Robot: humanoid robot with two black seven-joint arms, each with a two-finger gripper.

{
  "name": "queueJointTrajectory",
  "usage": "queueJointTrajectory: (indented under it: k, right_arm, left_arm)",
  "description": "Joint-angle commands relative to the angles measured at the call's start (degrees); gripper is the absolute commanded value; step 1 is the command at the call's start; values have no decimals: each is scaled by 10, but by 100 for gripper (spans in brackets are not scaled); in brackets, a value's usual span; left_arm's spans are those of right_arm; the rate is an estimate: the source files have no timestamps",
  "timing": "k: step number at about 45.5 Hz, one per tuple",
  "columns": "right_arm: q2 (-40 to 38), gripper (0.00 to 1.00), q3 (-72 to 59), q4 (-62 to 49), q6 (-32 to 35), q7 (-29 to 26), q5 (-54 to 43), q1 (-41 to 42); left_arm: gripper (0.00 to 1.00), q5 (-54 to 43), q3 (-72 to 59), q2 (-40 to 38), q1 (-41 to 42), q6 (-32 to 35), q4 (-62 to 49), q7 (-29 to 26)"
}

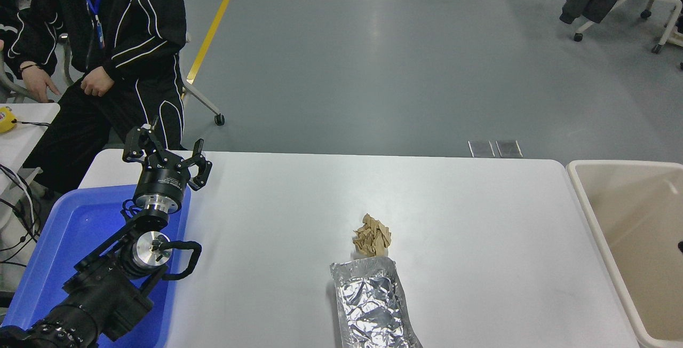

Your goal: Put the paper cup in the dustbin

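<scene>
Lower left — left pincer (164, 151) splayed.

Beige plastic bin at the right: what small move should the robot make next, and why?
Probably lift the open right gripper away from the large beige plastic dustbin. No paper cup shows on the white table, only a crumpled brown paper wad and crinkled silver foil tray; the right gripper is out of view, the left gripper parked at lower left.

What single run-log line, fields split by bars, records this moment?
left black gripper: open, parked above blue plastic tray | right gripper: out of view | paper cup: not visible | beige plastic dustbin: right edge | brown paper wad, foil tray: on white table
</scene>
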Motion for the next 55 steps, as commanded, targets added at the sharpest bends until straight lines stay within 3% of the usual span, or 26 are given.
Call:
queueJointTrajectory:
  k: [1,10,20,25,37,55]
  right_arm:
    - [-24,100,80,117,1,1,1,104]
    - [-19,100,246,225,-8,1,-6,160]
    - [21,100,294,245,-8,8,-8,182]
    - [55,100,297,245,-8,41,-10,145]
    - [158,100,298,244,-8,183,-24,39]
    - [254,100,299,242,-22,191,-36,-75]
  left_arm:
    - [100,0,0,0,0,0,0,0]
    - [100,0,0,0,0,0,0,0]
    - [100,0,0,0,0,0,0,0]
    - [100,0,0,0,0,0,0,0]
    - [100,0,0,0,0,0,0,0]
    - [100,0,0,0,0,0,0,0]
